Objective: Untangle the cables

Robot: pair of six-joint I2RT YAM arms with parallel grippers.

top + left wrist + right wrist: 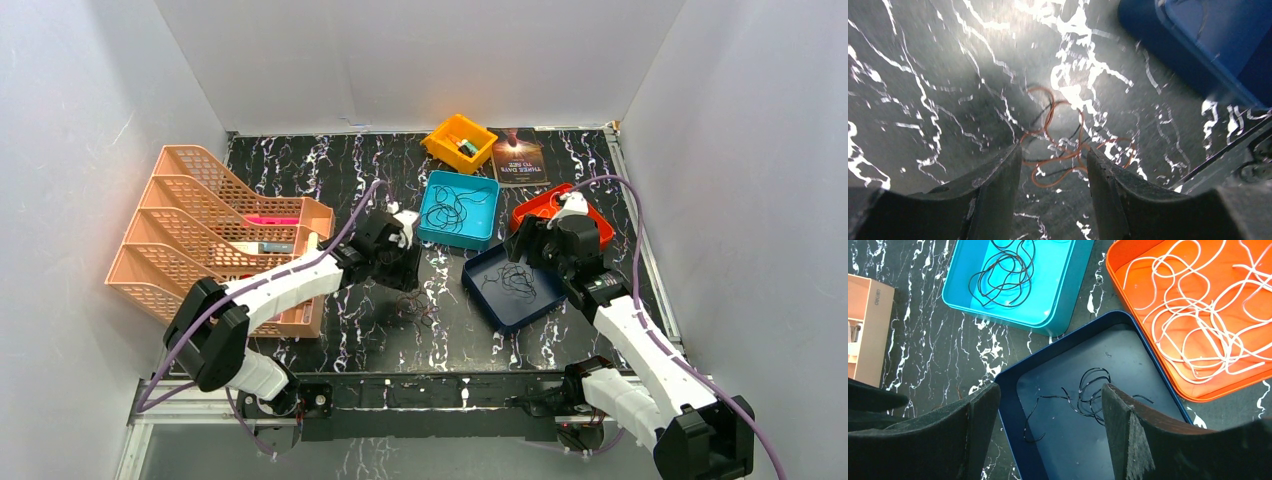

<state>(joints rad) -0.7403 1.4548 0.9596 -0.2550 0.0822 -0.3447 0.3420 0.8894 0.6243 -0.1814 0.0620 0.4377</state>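
Observation:
A small clump of thin reddish-brown and black cables [1063,145] lies on the black marbled table [420,312]. My left gripper [1053,150] hangs just over the clump, open, with its fingers still above the near loops and nothing pinched. My right gripper [1048,390] is open above the dark blue tray [1048,347], which holds one curly black cable [1093,392]. In the top view that gripper [525,255] sits over the tray's far end. A teal tray [1068,285] holds a dark cable [1003,270]. White cables [1198,315] fill the orange-red tray [1128,270].
A peach desk file rack [220,230] stands at the left, close behind my left arm. A yellow bin [458,140] and a book [518,158] lie at the back. A metal rail [450,390] runs along the near edge.

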